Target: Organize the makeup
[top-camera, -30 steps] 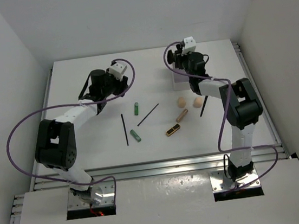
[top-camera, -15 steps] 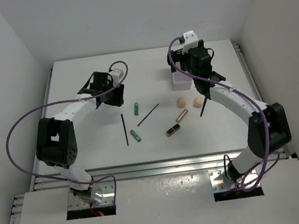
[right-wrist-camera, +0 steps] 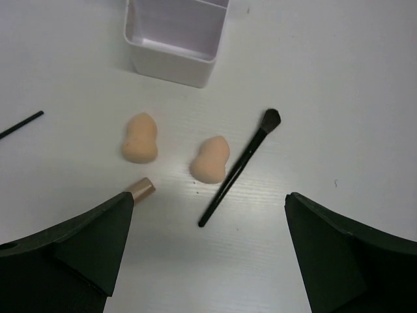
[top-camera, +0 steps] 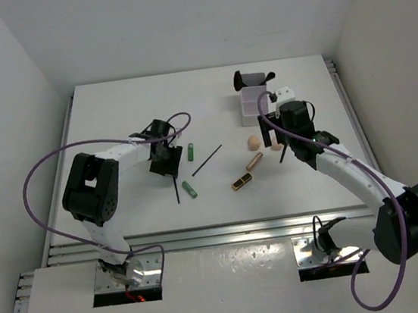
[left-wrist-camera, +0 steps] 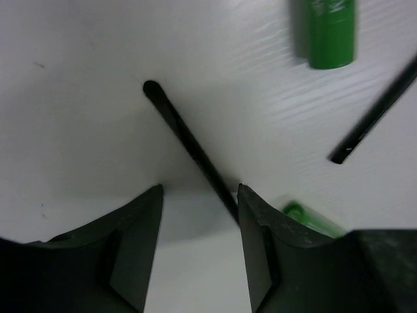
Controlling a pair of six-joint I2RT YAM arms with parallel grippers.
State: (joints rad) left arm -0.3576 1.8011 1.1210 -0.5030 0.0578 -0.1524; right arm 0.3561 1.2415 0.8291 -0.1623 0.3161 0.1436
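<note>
Top external view, twelve o'clock being the far edge: the white table [top-camera: 112, 115] carries everything. The left arm [top-camera: 117, 152] extends to nine o'clock of its centre and the right arm [top-camera: 356, 176] to three o'clock. The white box [top-camera: 255, 106] stands at two o'clock of the centre, with a black brush [top-camera: 248, 79] rising from its twelve o'clock end. The left gripper [left-wrist-camera: 199, 202] hangs low, jaws apart, straddling a thin black stick [left-wrist-camera: 189, 147]. That stick lies flat on the table between the fingers, unclamped. The right gripper [right-wrist-camera: 208, 202] is spread wide and holds nothing, at five o'clock of the box. A loose brush [right-wrist-camera: 239, 167] lies before it, slanting from one to seven o'clock. A second stick [top-camera: 206, 160] lies at the centre, slanting toward two o'clock. The far green tube [top-camera: 191, 152] is at three o'clock of the left gripper, the near green tube [top-camera: 189, 189] at five o'clock. The rose-gold tube [top-camera: 254, 162] lies at four o'clock of the centre, the gold-black lipstick [top-camera: 242, 181] just beside its seven o'clock end. One peach sponge [right-wrist-camera: 139, 138] sits at six o'clock of the box. The other sponge [right-wrist-camera: 210, 160] is at its three o'clock, against or just beside the loose brush; I cannot tell which.
</note>
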